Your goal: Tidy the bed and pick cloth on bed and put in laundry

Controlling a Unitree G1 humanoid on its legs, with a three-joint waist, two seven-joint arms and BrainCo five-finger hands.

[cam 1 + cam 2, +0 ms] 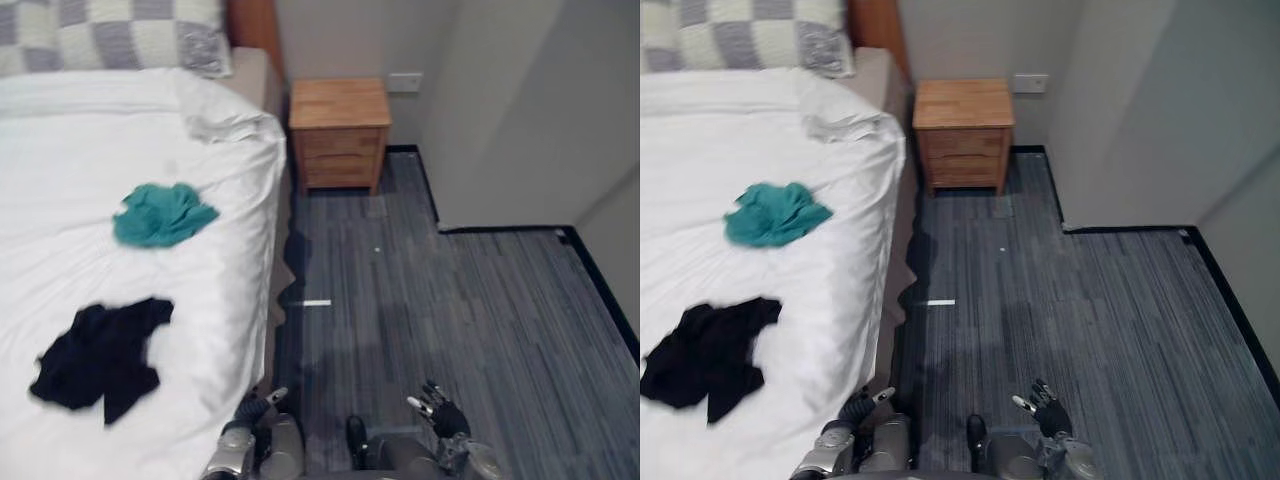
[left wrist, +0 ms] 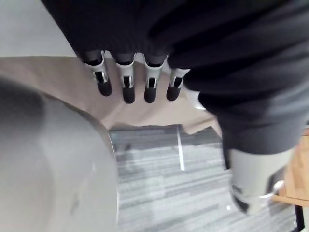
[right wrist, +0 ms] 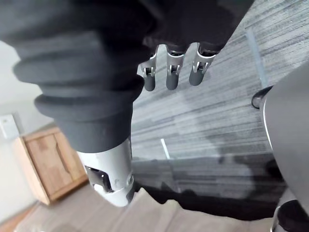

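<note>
Head stereo pair: high, facing down on white-sheeted bed (image 1: 220,300) and grey striped carpet floor (image 1: 450,300); both share small wooden bedside cabinet (image 1: 962,130). Wrist views: very close, along silver dark-tipped fingers (image 2: 128,89), floor beyond fingers.

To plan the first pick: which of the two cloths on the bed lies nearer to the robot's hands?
The black cloth, close to the left hand; the teal cloth lies farther up the bed, toward the pillow.
</note>
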